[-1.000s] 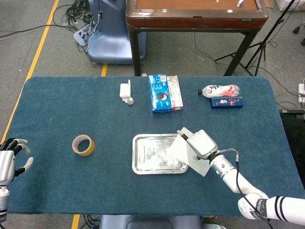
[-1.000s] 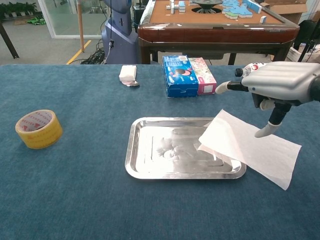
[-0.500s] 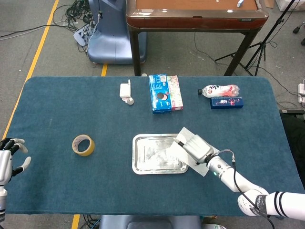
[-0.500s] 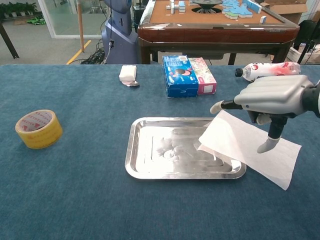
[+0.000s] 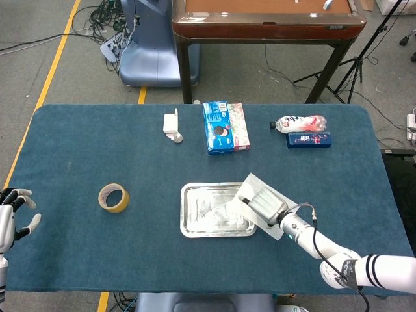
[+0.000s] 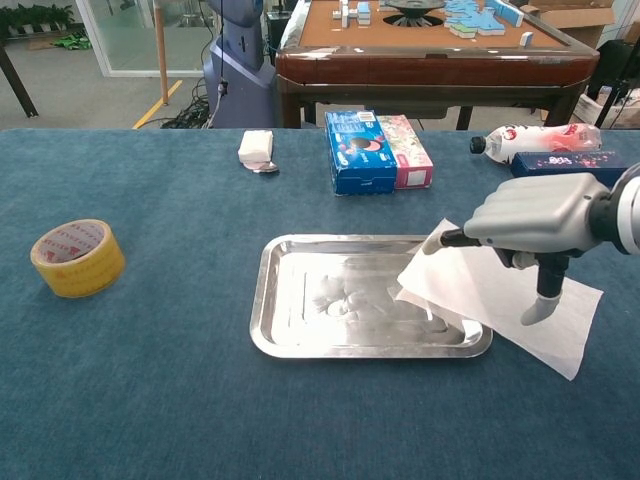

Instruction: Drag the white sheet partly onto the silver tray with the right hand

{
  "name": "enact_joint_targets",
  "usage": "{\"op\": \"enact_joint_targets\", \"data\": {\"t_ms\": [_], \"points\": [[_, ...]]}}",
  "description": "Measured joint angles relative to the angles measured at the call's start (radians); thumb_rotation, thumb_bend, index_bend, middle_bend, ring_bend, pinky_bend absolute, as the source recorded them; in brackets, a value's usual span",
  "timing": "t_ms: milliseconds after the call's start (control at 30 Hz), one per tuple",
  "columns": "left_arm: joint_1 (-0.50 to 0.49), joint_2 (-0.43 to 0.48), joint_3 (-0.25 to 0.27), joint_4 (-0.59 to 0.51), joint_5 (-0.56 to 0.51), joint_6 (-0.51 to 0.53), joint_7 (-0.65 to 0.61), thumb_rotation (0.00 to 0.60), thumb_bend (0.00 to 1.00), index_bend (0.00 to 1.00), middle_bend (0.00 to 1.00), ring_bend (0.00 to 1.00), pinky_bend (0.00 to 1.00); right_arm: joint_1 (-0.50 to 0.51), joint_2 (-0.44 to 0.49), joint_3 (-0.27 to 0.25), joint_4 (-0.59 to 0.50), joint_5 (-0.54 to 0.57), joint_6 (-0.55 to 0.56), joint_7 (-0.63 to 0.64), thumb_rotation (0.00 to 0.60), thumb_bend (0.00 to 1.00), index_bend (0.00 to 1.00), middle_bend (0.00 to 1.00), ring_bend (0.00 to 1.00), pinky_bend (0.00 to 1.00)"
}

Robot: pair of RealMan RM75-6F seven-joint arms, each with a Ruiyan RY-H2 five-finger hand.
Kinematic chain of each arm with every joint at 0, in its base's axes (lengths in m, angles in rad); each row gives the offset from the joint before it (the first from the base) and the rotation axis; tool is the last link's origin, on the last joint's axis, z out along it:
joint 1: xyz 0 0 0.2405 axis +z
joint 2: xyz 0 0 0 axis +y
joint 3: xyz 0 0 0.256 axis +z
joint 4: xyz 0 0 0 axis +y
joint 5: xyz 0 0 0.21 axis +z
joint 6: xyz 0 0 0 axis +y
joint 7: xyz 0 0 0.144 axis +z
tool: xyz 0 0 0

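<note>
Nearest the front edge of the table [image 6: 150, 420], a blue felt-like cloth surface, the silver tray [image 6: 285, 345] lies flat: a shallow rounded rectangle of reflective metal with a raised rim and an embossed floor. The sheet [image 6: 500, 300], thin, white and limp, lies with its left corner over the tray's right rim and onto the floor, the rest on the cloth toward the right edge; the drag looks unfinished. Above it is the right hand [image 6: 535, 215], palm down with fingers and thumb held apart, half open; a fingertip [image 6: 537, 312] points down onto or just over the paper, contact unclear, and nothing is visibly grasped. The open, thumb-down pose suits pinching the paper. The left hand [image 5: 9, 211] is idle at the front-left corner, fingers spread, empty. A tape roll [image 6: 78, 257] sits toward the left edge. Along the far edge are cardboard boxes [image 6: 375, 150] and a plastic bottle [image 6: 530, 140].
</note>
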Motion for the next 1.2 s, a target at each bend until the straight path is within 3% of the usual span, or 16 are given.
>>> {"op": "enact_joint_targets", "data": {"t_ms": [233,600,1200], "points": [[0.000,0.001,-0.001,0.000,-0.003,-0.002,-0.003,0.600,0.25,0.56,0.36,0.23,0.32,0.025,-0.018,-0.016,0.016,0.039,-0.006,-0.015,0.600,0.01,0.00,1.00,0.93,0.91],[0.008,0.011,-0.005,-0.002,-0.004,0.011,-0.021,0.600,0.25,0.56,0.36,0.23,0.32,0.084,-0.051,-0.045,0.035,0.130,-0.038,-0.040,0.600,0.11,0.00,1.00,0.94,0.91],[0.020,0.023,-0.009,-0.010,-0.004,0.028,-0.033,0.600,0.25,0.56,0.36,0.23,0.32,0.189,-0.100,-0.088,0.025,0.246,-0.043,-0.050,0.600,0.11,0.00,1.00,0.94,0.91]]}}
